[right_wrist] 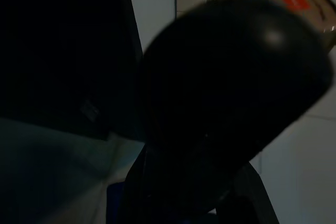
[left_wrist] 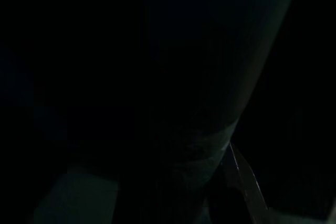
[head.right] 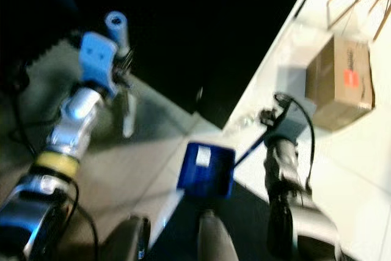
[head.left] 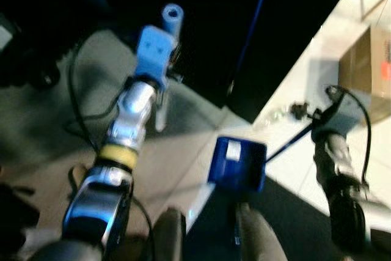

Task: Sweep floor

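Knees (head.left: 168, 233) of the robot fill the near edge of the left eye view, and just beyond them a blue dustpan (head.left: 237, 163) sits on the floor (head.left: 177, 151) where pale tiles meet a dark mat. A thin blue handle (head.left: 293, 139) runs from the dustpan's far right corner up to the right gripper (head.left: 299, 112), which seems to have hold of it, though blur hides how the fingers stand. The left arm (head.left: 131, 120) is raised over the grey floor, its gripper (head.left: 164, 65) at a pale blue tube end (head.left: 172, 18) that I take for the broom's grip; I cannot tell whether it is closed. A thin blue gleam (head.left: 253, 25) crosses the dark beyond. In the right eye view the same dustpan lies between the two arms, and a cardboard box (head.right: 342, 80) stands on the bright floor just behind the right gripper, with small clutter (head.right: 247, 120) near the mat's edge. No swept pile is seen, so I judge the sweeping barely begun. The left wrist view is almost black; nothing can be named. The right wrist view shows a dark rounded body (right_wrist: 231, 93) close up, the box corner and white tiles (right_wrist: 304, 166) behind it.
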